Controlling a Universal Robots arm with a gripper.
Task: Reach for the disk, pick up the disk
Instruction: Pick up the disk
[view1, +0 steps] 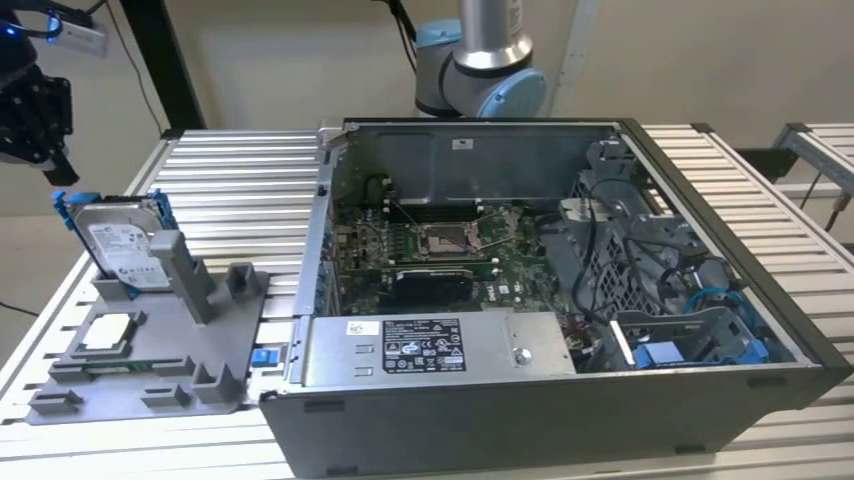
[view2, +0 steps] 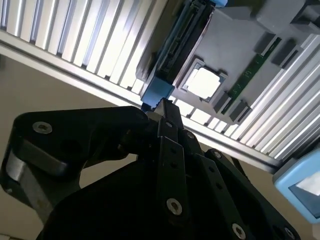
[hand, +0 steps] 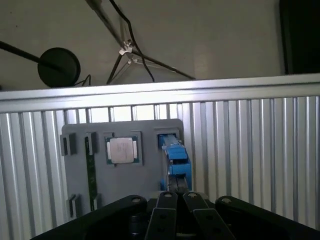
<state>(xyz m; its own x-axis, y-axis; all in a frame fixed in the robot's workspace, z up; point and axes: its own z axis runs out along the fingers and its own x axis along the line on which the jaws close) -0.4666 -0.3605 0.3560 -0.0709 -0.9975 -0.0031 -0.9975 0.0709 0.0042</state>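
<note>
The disk (view1: 120, 245) stands on edge in a slot of the grey holder (view1: 214, 345) at the exterior view's left, silver with a white label and blue side rails. My black gripper (view1: 56, 172) hangs above it and slightly toward the exterior view's left, not touching it. In the first wrist view the disk (hand: 175, 162) appears edge-on just beyond the gripper (hand: 178, 197), whose fingers lie together with nothing between them. In the second wrist view the gripper (view2: 164, 107) sits close to the disk's blue rail (view2: 156, 92).
A small square silver chip (view1: 110, 333) lies in the same holder beside the disk. An open computer case (view1: 561, 300) with a grey power supply box (view1: 427, 345) takes up the middle of the slatted aluminium table (view1: 240, 165). The table edge (hand: 150, 92) lies behind the holder.
</note>
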